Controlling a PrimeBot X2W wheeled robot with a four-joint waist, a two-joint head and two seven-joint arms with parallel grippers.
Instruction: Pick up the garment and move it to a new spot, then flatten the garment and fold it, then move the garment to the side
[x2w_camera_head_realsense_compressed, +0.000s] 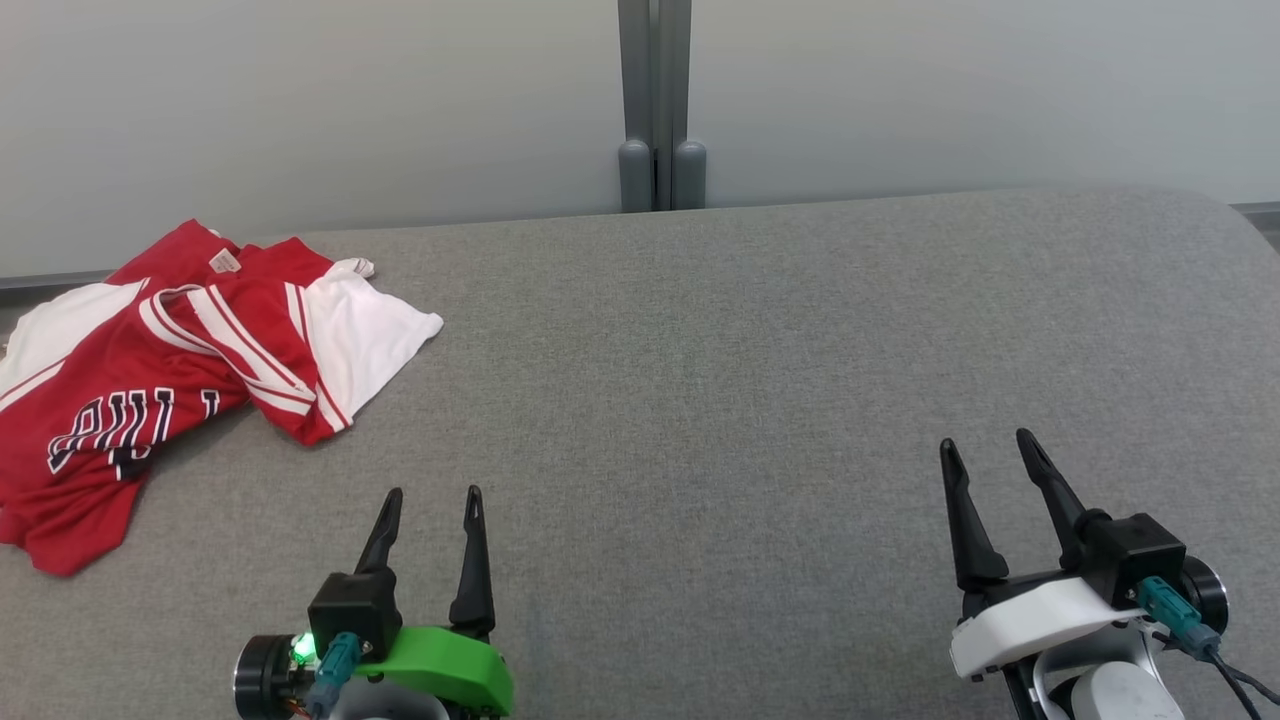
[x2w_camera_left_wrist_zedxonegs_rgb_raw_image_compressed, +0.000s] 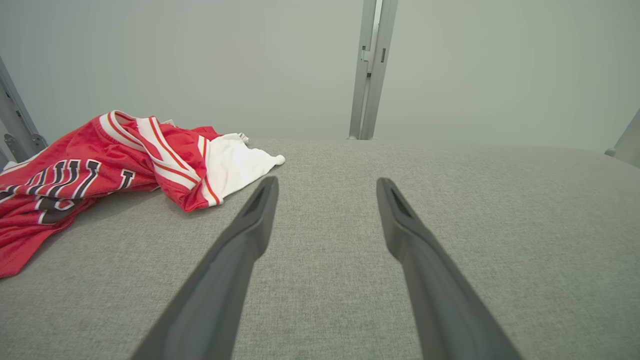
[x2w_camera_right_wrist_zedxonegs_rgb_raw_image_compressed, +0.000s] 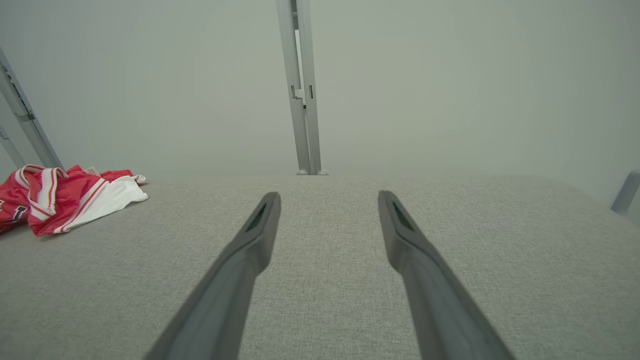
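Two grippers are waiting spread wide and empty: my left gripper (x2w_camera_head_realsense_compressed: 433, 491) and my right gripper (x2w_camera_head_realsense_compressed: 986, 438) are hovering low over the grey padded surface (x2w_camera_head_realsense_compressed: 700, 400), fingers pointing away from me.

Ahead and to the left of the left gripper, the red and white garment (x2w_camera_head_realsense_compressed: 150, 380) is lying crumpled, well apart from the right gripper. It is reaching the surface's left edge, and I cannot tell whether part is hanging over.

I am judging the main risk to be a shallow pinch. Catching one slick layer of that heap could leave the rest dragging or sliding off the edge. Sending the right arm across is risking a clash with the left. Driving the fingertips down too hard could snag the padding. Beyond it all, the grey post (x2w_camera_head_realsense_compressed: 655, 100) is standing clear.
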